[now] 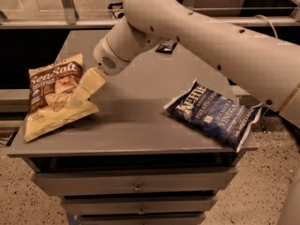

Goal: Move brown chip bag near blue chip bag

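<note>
The brown chip bag [52, 93], with "Sea Salt" script and cream-yellow edges, lies at the left end of the grey cabinet top [136, 121]. The blue chip bag [212, 113], navy with white "Kettle" lettering, lies at the right front, its end hanging slightly over the edge. My gripper [78, 99] reaches down and left from the big white arm, and its cream fingers sit over the right side of the brown bag.
A small dark bar wrapper [166, 46] lies at the back of the cabinet top, partly behind the arm. The cabinet has drawers [136, 184] below. A railing and glass panels stand behind. The floor is speckled.
</note>
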`<act>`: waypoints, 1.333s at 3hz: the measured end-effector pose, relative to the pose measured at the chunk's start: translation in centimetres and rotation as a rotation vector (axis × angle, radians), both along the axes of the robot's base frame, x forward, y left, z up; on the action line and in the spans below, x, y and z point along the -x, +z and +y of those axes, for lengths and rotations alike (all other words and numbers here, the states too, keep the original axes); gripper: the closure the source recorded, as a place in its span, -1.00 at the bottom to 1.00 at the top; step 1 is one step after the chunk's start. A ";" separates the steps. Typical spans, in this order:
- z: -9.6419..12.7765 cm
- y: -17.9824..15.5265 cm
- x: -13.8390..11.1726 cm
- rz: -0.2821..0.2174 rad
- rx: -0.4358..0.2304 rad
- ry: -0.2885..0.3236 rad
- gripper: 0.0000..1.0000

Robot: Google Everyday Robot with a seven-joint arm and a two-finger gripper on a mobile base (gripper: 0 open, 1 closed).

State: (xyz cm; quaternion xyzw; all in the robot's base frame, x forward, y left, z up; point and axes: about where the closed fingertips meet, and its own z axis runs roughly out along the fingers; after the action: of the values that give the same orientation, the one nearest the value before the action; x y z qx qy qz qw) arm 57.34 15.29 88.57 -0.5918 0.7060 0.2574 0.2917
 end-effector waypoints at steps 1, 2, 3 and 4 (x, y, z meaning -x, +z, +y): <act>1.3 -1.3 0.5 0.043 -0.004 -0.012 -1.00; 2.4 -2.0 1.0 0.067 -0.015 -0.008 -0.71; 3.0 -2.2 1.3 0.076 -0.026 -0.004 -0.22; 2.5 -1.6 0.8 0.061 -0.025 -0.018 0.40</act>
State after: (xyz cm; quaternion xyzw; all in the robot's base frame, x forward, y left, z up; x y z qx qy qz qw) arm 56.51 17.80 86.93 -0.5735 0.7166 0.2817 0.2796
